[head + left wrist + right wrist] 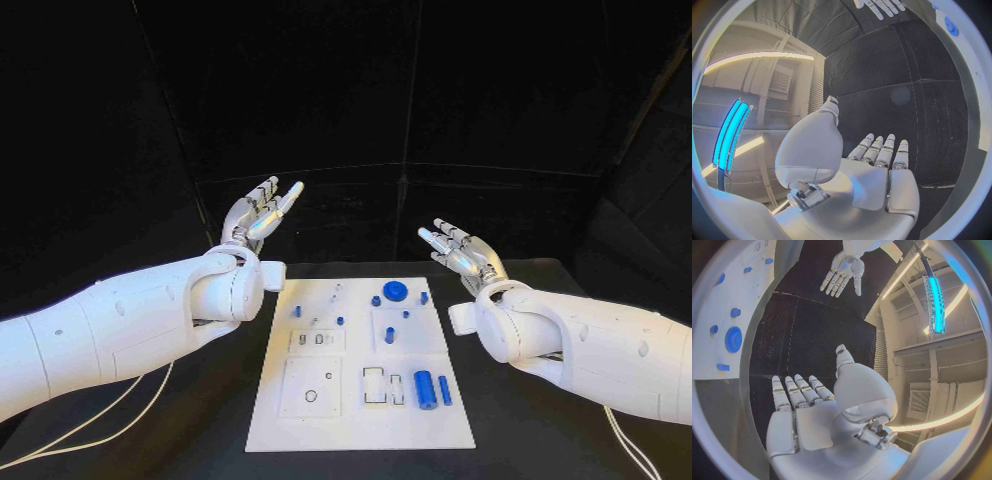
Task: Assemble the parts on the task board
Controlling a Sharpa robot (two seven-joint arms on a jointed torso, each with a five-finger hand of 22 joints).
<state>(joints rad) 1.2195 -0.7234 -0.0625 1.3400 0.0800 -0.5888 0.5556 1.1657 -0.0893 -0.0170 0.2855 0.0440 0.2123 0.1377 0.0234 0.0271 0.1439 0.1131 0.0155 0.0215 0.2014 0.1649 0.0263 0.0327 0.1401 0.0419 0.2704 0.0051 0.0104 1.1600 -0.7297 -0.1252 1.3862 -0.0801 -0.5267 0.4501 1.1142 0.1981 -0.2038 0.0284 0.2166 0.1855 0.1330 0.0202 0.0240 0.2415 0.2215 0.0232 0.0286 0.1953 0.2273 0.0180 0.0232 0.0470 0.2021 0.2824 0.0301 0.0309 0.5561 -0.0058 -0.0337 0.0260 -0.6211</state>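
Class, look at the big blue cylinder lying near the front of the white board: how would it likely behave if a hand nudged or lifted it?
The blue cylinder lies on its side on the white board, so a sideways nudge would probably roll it. It looks like rigid, smooth plastic: likely light, stiff, perhaps slippery.

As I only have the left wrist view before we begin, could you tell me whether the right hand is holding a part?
Observer: No, the right hand holds nothing; its fingers are apart, off the task board's far right corner.
Operator: Are parts lying on the board?
Observer: Yes, a thick blue cylinder lies at its near right, a thinner blue pin beside it.
Operator: And the far end?
Observer: A round blue disc sits there.
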